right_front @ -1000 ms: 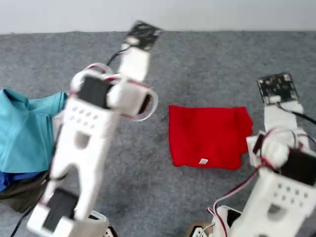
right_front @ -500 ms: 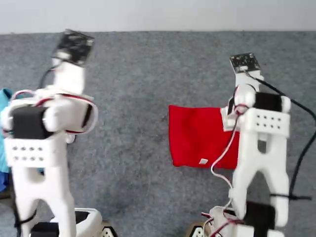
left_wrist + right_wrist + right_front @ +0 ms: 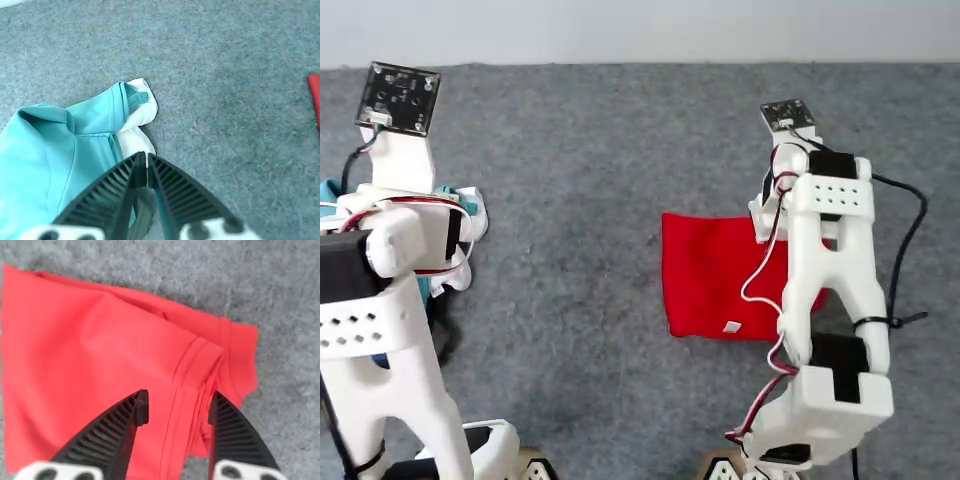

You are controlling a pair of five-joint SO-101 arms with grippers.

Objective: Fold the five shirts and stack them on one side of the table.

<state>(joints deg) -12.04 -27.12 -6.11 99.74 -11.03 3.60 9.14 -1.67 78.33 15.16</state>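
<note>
Your right gripper (image 3: 178,401) hangs spread over the folded red shirt (image 3: 90,350) mid-table, so pinch its light, limp layers together at the thick hemmed sleeve edge, while your left gripper (image 3: 146,162), closed on nothing, sits above the teal shirt (image 3: 50,145) on that arm's side.

pretty bright, soft even light across the grey table (image 3: 590,150), just a thin faint shadow under the red shirt (image 3: 710,270).

My high camera looks down over the table (image 3: 600,150); wrist cameras point down, close, sharing its red shirt (image 3: 715,275), probably teal shirt (image 3: 45,150) too.
</note>
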